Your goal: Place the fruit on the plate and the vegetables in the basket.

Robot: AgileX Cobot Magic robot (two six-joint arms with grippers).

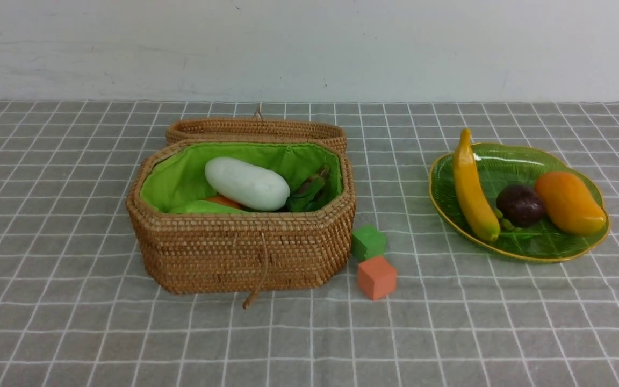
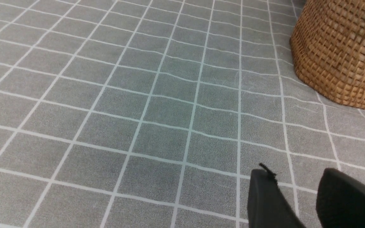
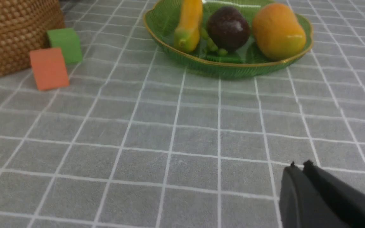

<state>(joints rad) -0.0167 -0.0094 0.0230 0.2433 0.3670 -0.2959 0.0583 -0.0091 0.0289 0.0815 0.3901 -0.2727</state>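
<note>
Left gripper point(image 2: 291, 177): seen only in the left wrist view, its two black fingers parted with a gap between them, nothing held, above bare cloth near the basket's wall.
Basket point(image 1: 245, 252): woven rattan with green lining, on the tablecloth point(image 1: 73, 322) left of centre, lid point(image 1: 256, 129) folded back toward the far edge, cord loop point(image 1: 258, 279) hanging down the near wall.
Basket contents: a white gourd point(image 1: 246, 183) lies on top; under it show a light green gourd point(image 1: 202, 207), a sliver of something orange point(image 1: 223, 200) and a green leafy bunch point(image 1: 309, 191).
Cubes: a green cube point(image 1: 368, 242) just beside the basket's right near corner, an orange cube point(image 1: 376, 277) touching or nearly touching it on the near side.
Plate point(image 1: 519, 250): green glass with a gold rim, toward the right edge of the table.
Plate contents: banana point(image 1: 470, 188) on the left, dark maroon fruit point(image 1: 520, 205) in the middle, mango point(image 1: 570, 202) on the right, all resting in the dish.
Right gripper point(image 3: 299, 167): seen only in the right wrist view, fingers pressed together, gripping nothing, over bare cloth near the plate.
</note>
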